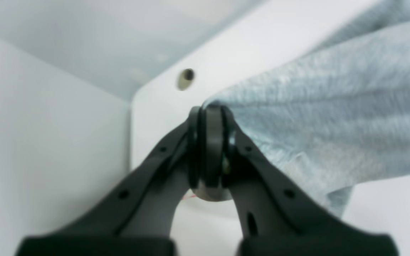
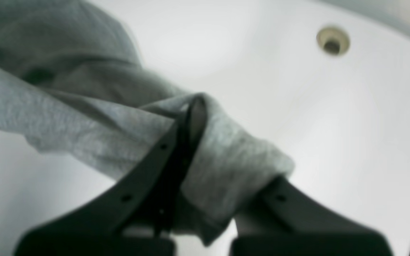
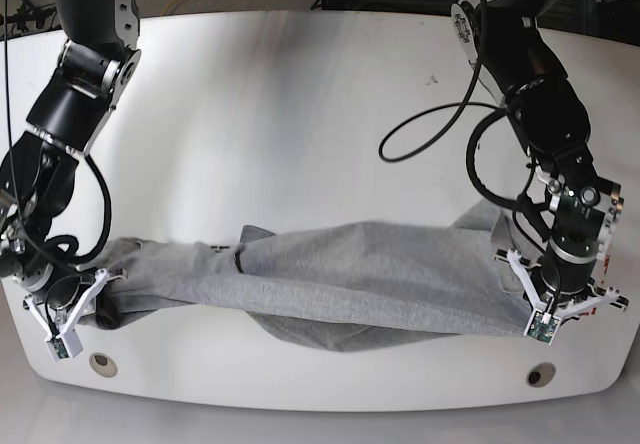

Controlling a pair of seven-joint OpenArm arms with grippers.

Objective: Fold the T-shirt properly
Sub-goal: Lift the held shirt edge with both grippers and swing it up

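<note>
Base view | T-shirt [image 3: 350,274] stretched over table [image 3: 300,94] | both jaws clenched on cloth | lettering unreadable

The black left gripper [image 3: 556,302] and the black right gripper [image 3: 68,309] hang low, jaws pressed together, each clamping grey cloth; both arms reach forward and down.

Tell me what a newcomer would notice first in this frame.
The grey T-shirt stretched in a long band across the near part of the white table. Each end is pinched in a shut pincer: the left pincer at the base view's right, the right pincer at its left.
</note>
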